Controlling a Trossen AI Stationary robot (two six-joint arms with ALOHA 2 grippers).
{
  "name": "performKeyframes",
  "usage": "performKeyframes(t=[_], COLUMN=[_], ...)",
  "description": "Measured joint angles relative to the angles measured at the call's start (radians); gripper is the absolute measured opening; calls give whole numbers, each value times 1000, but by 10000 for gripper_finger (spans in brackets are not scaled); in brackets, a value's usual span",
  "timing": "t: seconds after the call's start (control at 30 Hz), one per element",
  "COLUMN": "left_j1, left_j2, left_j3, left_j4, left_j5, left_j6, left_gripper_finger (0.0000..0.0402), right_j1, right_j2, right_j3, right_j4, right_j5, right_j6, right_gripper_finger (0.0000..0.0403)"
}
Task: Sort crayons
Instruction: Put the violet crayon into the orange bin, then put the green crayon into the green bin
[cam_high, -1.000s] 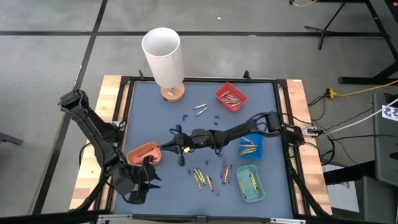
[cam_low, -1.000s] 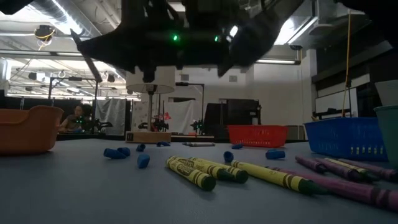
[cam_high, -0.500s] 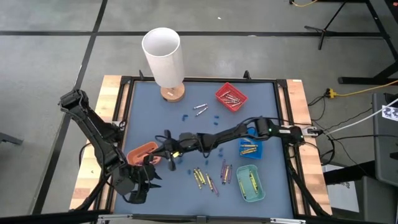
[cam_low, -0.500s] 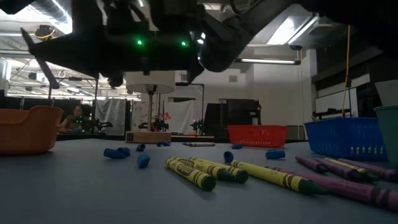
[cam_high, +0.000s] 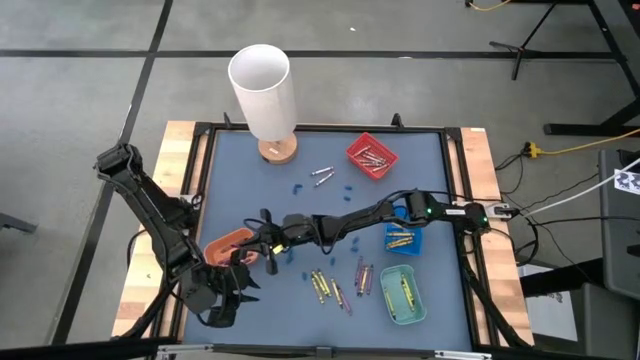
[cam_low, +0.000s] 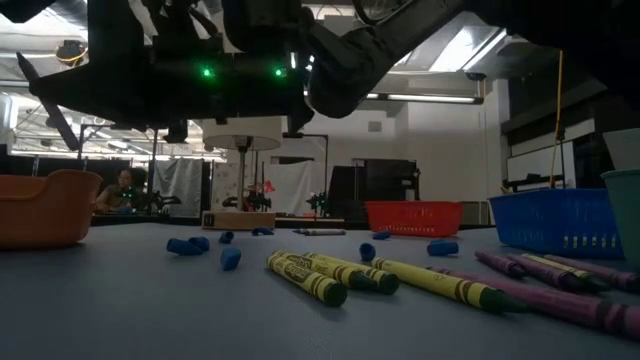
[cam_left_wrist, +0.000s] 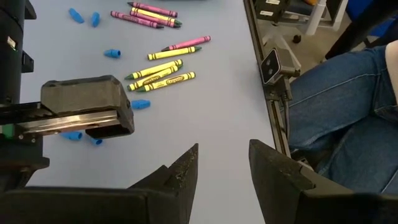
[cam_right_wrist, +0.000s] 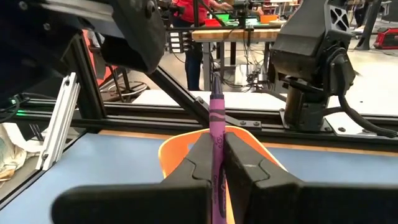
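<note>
right pincer (cam_right_wrist: 217, 163): reaching across the table toward the orange tray, fingers clamping a purple crayon (cam_right_wrist: 216, 134) that is standing upright between them, tip pointing up; in the high view the pincer's fingertips are over the tray's right side

orange tray (cam_high: 232, 242): sitting at the left side of the table, right in front of the carried crayon in the right wrist view (cam_right_wrist: 249, 138), so it is probably serving as the bin for this colour

left pincer (cam_left_wrist: 222, 163): waiting low at the left front corner of the table, fingers slightly parted and gripping nothing, staying out of the right arm's way

loose crayons (cam_high: 322, 285): yellow ones lying in a small bunch near the table's front middle, with purple-pink ones (cam_high: 363, 275) just beside them, all awaiting sorting; two grey ones (cam_high: 322, 174) are lying farther back

other trays: the red tray (cam_high: 372, 155) is holding grey crayons, the blue tray (cam_high: 404, 236) gold-orange ones, the green tray (cam_high: 403, 295) yellow ones, one colour to each

table (cam_high: 250, 190): blue-grey, also carrying small blue bits (cam_high: 345, 188) and a white cylinder (cam_high: 263, 90) on a wooden base

next step, as a judgement: the crayon needs bringing farther over the orange tray's hollow before the fingers let go
</note>
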Motion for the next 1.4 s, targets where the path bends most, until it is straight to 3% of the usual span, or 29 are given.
performKeyframes(t=[0.3, 0.6, 0.8, 1.03, 1.4], left_j1=[0, 0, 0, 0, 75], left_j2=[0, 0, 0, 0, 1], left_j3=[0, 0, 0, 0, 0], left_j4=[0, 0, 0, 0, 6], left_j5=[-1, -3, -95, -204, -260], left_j6=[1, 1, 1, 1, 1], left_gripper_finger=[127, 127, 127, 127, 127], right_j1=[0, 0, 0, 0, 1], right_j2=[0, 0, -3, -93, -337], right_j3=[0, 0, 0, 0, 0], right_j4=[0, 0, -33, -247, -887], right_j5=[0, 79, 91, 83, 134], right_j6=[-6, -50, -50, -52, -168], right_gripper_finger=[25, 128, 155, 156, 156])
